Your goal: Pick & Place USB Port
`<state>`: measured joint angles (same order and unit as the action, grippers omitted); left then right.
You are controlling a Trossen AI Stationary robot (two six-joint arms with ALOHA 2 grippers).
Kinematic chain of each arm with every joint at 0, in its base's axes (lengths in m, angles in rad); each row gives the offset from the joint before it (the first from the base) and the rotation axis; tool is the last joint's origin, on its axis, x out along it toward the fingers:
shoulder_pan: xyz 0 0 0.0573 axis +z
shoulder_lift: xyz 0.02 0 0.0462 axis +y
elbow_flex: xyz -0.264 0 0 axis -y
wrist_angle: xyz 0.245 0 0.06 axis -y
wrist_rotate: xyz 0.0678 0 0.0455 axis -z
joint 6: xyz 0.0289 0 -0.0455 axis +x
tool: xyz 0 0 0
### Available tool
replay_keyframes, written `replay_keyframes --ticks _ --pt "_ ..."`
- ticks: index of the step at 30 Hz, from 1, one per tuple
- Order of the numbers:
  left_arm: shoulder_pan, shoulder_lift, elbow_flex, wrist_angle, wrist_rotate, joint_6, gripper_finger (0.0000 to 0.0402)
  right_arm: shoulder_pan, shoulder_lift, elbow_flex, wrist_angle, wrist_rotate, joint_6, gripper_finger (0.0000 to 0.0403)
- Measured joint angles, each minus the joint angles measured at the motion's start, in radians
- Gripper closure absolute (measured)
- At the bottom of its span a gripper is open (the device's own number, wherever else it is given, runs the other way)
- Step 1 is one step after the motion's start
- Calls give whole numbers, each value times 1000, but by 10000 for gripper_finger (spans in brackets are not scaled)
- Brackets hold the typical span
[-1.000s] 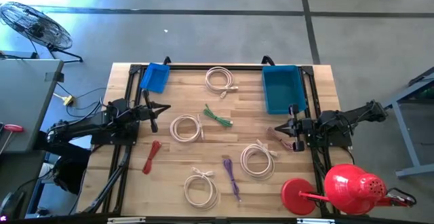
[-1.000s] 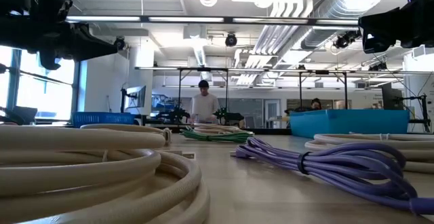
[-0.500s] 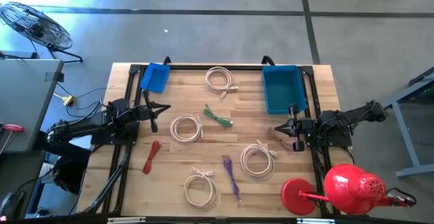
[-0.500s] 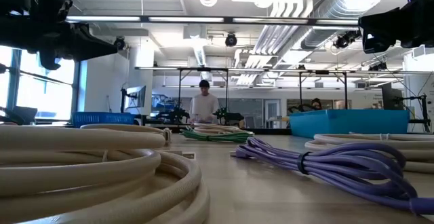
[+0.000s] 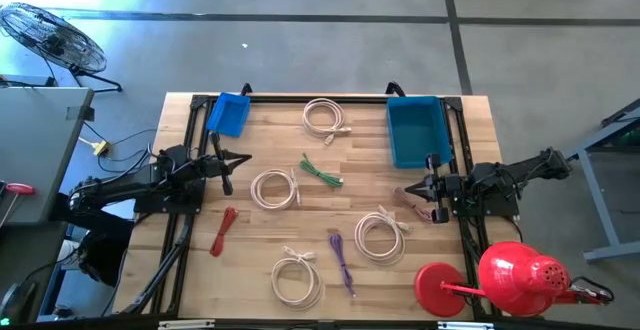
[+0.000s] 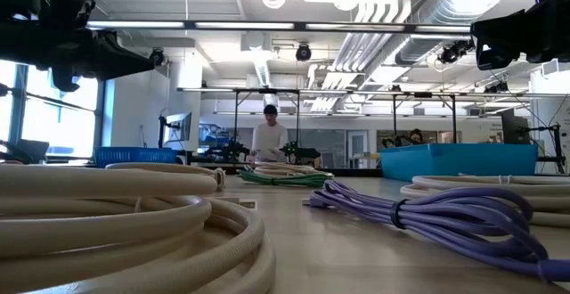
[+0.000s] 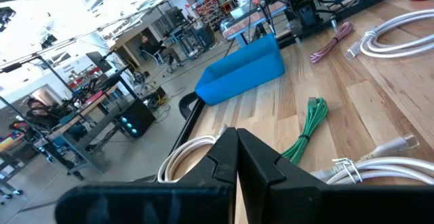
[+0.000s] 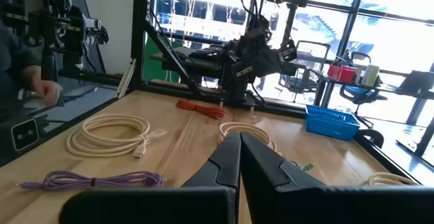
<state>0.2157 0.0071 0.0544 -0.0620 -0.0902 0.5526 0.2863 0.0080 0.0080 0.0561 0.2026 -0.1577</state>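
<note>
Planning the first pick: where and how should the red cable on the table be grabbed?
Take the red cable at the middle of its narrow bundle, from straight above, fingers across its width. It lies flat, alone, nearest the left end effector.

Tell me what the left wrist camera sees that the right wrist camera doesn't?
Only the left wrist view shows the big blue bin and a pink cable past it. Only the right wrist view shows the purple cable, the red cable and the small blue basket. Both show the wooden table, cream cable coils, and shut fingers: the left gripper and the right gripper.
</note>
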Motion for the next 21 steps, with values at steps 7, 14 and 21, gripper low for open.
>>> replay_keyframes --ticks 7,14,21 --pt "0 0 0 0 0 0 401 0 0 0 0 0 0 400" --pt "0 0 -2 13 -32 156 401 0 0 0 0 0 0 400" --pt "0 0 -2 10 -33 177 401 0 0 0 16 7 -23 400"
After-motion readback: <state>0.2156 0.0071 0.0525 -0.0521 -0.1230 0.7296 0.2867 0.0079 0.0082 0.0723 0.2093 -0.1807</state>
